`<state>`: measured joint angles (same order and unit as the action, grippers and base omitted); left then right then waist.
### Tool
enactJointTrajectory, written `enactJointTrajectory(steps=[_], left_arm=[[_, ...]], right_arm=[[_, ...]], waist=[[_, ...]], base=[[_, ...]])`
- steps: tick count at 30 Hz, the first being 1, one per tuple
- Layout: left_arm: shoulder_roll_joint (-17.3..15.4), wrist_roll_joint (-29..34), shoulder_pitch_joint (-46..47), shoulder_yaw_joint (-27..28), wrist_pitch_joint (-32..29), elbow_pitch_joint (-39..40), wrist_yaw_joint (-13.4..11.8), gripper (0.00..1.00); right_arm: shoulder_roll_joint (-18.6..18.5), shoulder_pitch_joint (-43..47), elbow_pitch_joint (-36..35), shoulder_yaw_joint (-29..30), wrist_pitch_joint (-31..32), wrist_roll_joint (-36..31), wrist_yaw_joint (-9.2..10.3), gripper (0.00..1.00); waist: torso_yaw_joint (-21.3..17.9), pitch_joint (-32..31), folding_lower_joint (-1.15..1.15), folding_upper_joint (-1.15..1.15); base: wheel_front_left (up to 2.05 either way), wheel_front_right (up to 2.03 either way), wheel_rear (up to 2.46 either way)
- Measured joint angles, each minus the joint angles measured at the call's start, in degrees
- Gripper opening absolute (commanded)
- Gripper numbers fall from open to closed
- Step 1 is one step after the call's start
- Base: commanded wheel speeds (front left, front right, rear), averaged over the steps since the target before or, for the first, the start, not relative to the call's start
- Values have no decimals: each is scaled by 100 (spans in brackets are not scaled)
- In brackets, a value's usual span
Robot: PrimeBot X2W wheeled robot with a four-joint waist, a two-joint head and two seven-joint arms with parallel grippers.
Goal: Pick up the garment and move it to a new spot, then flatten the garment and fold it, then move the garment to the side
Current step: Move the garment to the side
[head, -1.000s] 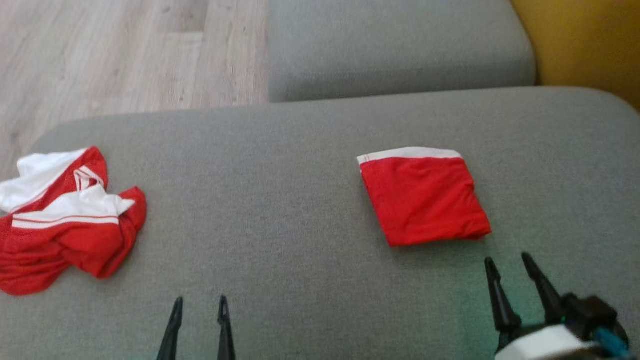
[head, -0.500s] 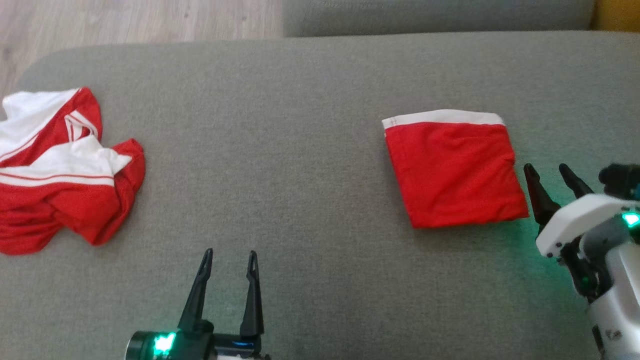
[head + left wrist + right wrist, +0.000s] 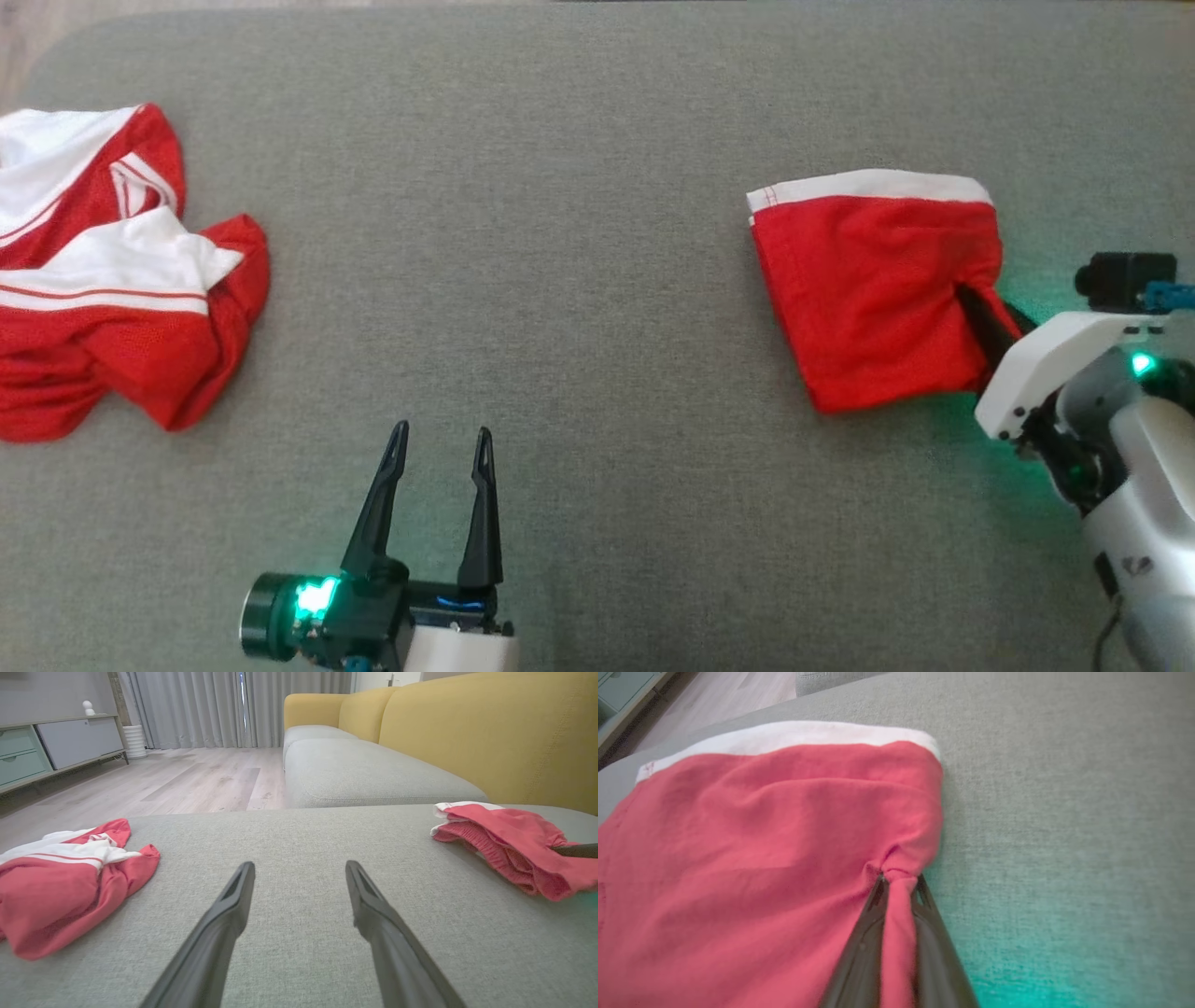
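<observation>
Pinching the garment point(image 3: 868, 289) with the right claw point(image 3: 978, 313), pressed together on a small tuck of red cloth at the right-hand edge, roughly midway along it. Lying folded into a near-square on the right part of the grey cushion point(image 3: 597, 187), white band on the far side, red body toward the robot, slightly skewed. Bunched and raised a little around the pinch; elsewhere flat on the cushion, as far as can be judged.

Reaching in low from the right with the arm point(image 3: 1120, 448), wrist just beside the near right corner, pointing leftward into the cloth. So, lying wholly to the left of the right claw, with bare cushion beyond on the right and on the near side.

Judged to be the last step, shifting the fold aside. Likely calls for a low pull or lift toward the right, and risks letting the layers slide apart, being gripped at one point only.

Holding the left claw point(image 3: 442, 429) spread wide and empty over bare cushion near the middle, well apart from the fold and plainly the farther of the two. At the far left edge, a second, crumpled red-and-white heap point(image 3: 112, 280), untouched.
</observation>
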<state>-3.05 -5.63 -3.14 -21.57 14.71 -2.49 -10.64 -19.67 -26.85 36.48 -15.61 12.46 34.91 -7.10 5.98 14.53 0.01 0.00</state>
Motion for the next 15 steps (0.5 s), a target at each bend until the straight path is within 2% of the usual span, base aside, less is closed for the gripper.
enactJointTrajectory(steps=[4,11,15], left_arm=[[2,-2,104,-1,0,38,4,100],[8,15,510,32,0,198,63,100],[9,137,759,89,0,203,186,100]], right_arm=[[-309,-192,40,-56,-175,38,0,0],[-1184,-808,41,70,-242,-19,0,0],[-1590,-1044,142,237,-282,-75,0,0]], waist=[[-146,112,0,0],[-449,559,0,0],[-631,904,0,0]], base=[[0,0,0],[0,0,0],[0,0,0]])
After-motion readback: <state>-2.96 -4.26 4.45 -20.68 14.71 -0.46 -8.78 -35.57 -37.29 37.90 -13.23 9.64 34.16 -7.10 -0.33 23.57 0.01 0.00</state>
